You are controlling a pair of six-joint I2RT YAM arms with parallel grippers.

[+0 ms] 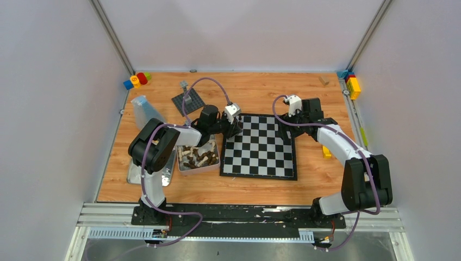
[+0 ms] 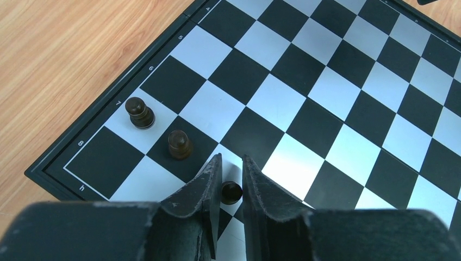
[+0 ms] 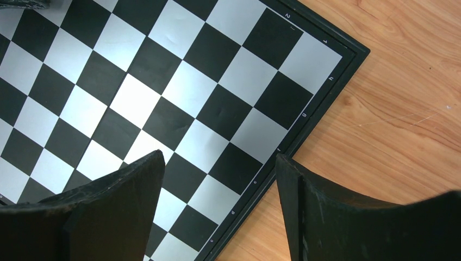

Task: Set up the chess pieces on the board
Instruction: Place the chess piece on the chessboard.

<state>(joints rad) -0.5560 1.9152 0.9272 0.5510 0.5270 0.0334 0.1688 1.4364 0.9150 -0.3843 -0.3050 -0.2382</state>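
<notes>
1. The flat square chessboard of black and silvery-white checks [image 1: 260, 155] lies on the wooden table [image 1: 310, 89] between the two arms. Nearly all of its squares are bare.
2. In the left wrist view, a first dark brown pawn [image 2: 139, 112] stands upright on the edge square of the row marked 7. A second dark brown pawn [image 2: 180, 144] stands on the square next to it.
3. A third dark piece [image 2: 231, 192] sits one square further along that row, between the fingers of the left claw [image 2: 231, 163]. The fingers stand close on either side of it, and I cannot tell whether they pinch it or have let go.
4. The right claw [image 3: 218, 163] hangs over the board's far right corner with its fingers wide apart and nothing between them.
5. A pale pinkish plastic box just beside the board's left edge holds a heap of dark brown and cream chess pieces [image 1: 197, 156].
6. Judged from this, the task is at an early stage. At most three dark pawns are placed, and the corner row beside them is empty. No cream piece shows on the board, so almost the whole set is left to place.
</notes>
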